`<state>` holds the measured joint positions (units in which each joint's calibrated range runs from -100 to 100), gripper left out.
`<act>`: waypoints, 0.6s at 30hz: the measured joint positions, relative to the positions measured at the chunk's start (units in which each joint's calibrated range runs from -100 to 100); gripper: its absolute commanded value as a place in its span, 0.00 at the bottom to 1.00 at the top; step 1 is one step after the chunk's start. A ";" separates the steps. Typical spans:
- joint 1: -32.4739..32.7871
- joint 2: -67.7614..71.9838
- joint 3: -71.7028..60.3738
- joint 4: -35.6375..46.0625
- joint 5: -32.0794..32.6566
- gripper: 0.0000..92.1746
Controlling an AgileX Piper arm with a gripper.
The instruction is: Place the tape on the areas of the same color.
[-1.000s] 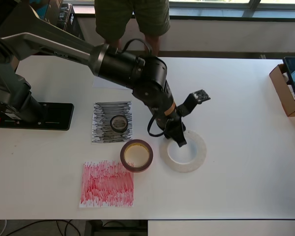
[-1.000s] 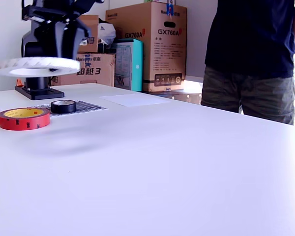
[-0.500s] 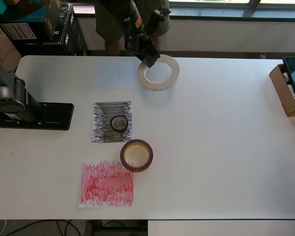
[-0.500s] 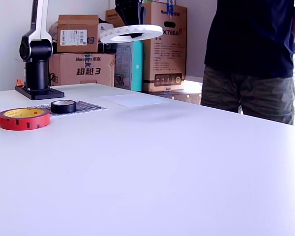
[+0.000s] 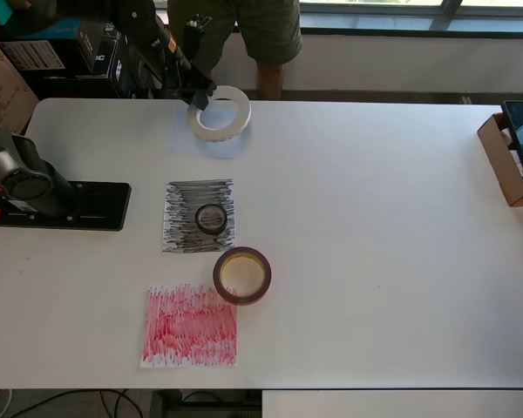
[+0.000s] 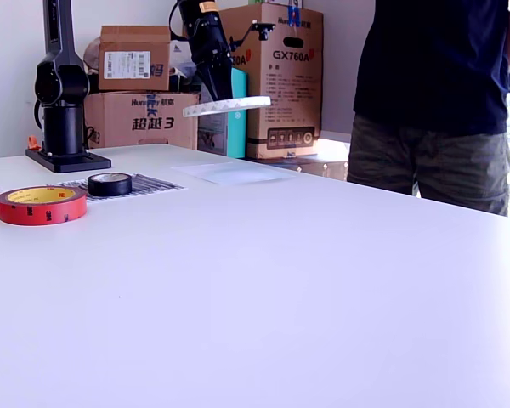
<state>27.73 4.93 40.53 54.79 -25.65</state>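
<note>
Hovering above the white paper patch (image 5: 207, 137) at the table's (image 5: 401, 244) far left in the overhead view: large white tape roll (image 5: 219, 112), pinched by its rim in the gripper (image 5: 198, 97), clear of the surface. Advice: lower it level and centre it on the patch before letting go. Maroon roll (image 5: 241, 275): partly on the red patch (image 5: 190, 325). Small black roll (image 5: 211, 218): on the black patch (image 5: 200, 216). Hard to make out: white patch edges; fingertips, behind the rim.
</note>
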 measured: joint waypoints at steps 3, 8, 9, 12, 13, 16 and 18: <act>1.01 1.30 3.77 -3.43 0.17 0.01; 1.18 6.58 7.37 -7.42 0.17 0.01; 1.18 8.11 7.64 -7.63 0.17 0.01; 1.18 11.71 7.78 -7.63 0.17 0.01; 1.18 12.75 7.45 -7.63 0.24 0.01; 1.18 14.97 5.78 -7.63 0.24 0.01; 1.18 15.69 4.00 -7.63 0.24 0.01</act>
<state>28.90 20.62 44.53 47.16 -25.41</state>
